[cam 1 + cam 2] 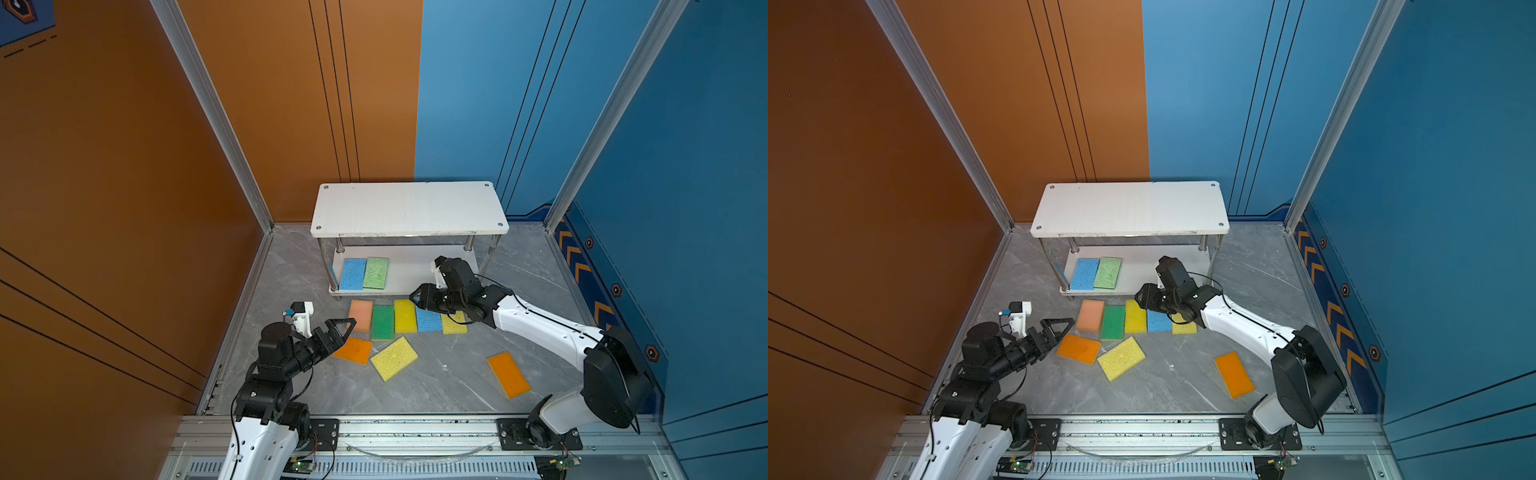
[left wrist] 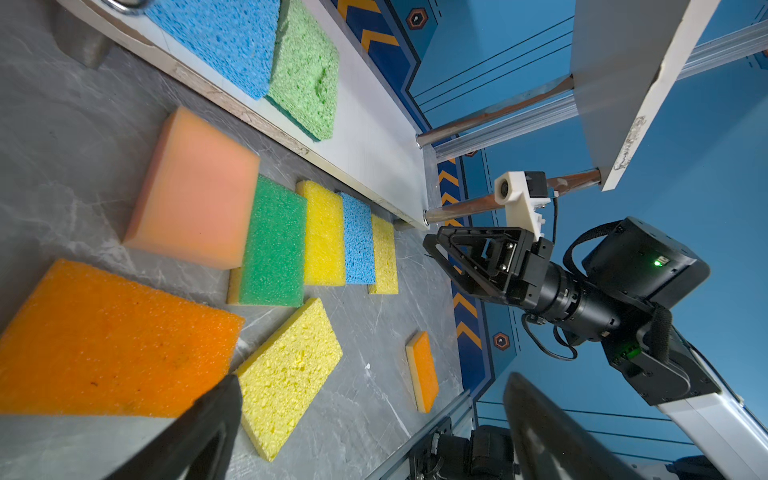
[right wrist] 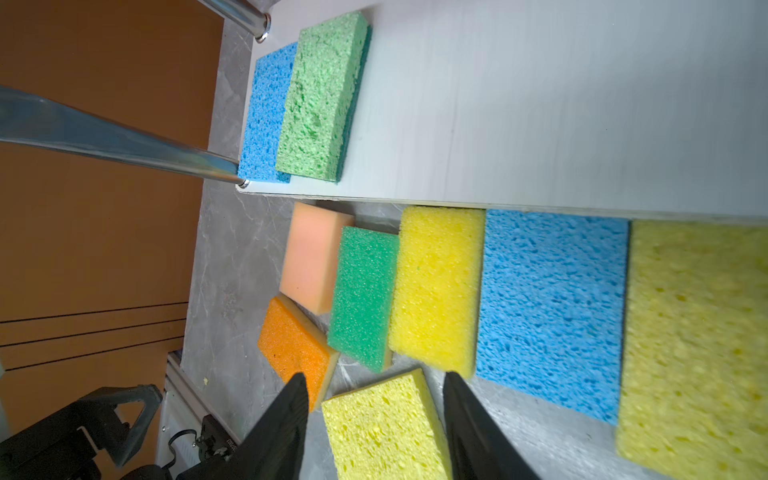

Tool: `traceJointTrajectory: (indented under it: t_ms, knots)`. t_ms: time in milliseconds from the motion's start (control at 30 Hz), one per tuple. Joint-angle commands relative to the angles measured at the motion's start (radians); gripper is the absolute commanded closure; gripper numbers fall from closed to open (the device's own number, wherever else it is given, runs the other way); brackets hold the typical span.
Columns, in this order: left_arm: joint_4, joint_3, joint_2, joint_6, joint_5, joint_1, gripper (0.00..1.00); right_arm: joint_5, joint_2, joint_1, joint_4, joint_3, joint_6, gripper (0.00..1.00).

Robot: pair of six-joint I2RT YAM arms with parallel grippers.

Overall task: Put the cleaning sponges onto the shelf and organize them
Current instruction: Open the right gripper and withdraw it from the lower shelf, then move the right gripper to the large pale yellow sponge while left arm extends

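Sponges [image 1: 394,358]: porous flat rectangles, two on smooth white shelf board [image 1: 415,270]; left end effector [image 2: 372,380], right end effector [image 3: 374,375] spread, empty.

A grey marbled tabletop [image 1: 436,390] forms the floor of the booth, closed in by an orange wall [image 1: 124,166] on the left and a blue wall [image 1: 685,166] on the right, both crossed by thin black lines. A silver metal post [image 1: 216,116] rises at each back corner. A strip of orange chevrons [image 1: 581,269] runs along the foot of the blue wall, and a metal rail [image 1: 415,432] borders the front edge.
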Motion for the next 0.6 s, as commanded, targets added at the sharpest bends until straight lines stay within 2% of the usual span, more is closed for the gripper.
traceJointTrajectory:
  t_ms: [0, 267, 400, 567]
  knots:
    - [0.086, -0.035, 0.038, -0.022, -0.008, -0.061, 0.02, 0.025, -0.067, -0.04, -0.123, -0.052, -0.069, 0.44]
    - [0.304, -0.053, 0.221, -0.034, -0.182, -0.323, 0.02, 0.025, -0.158, -0.148, -0.255, -0.169, -0.153, 0.42]
    - [0.354, -0.025, 0.335, -0.019, -0.205, -0.391, 0.02, 0.044, -0.156, -0.188, -0.279, -0.202, -0.186, 0.41]
    - [0.364, -0.001, 0.393, -0.003, -0.226, -0.439, 0.02, 0.057, -0.11, -0.221, -0.28, -0.214, -0.217, 0.41]
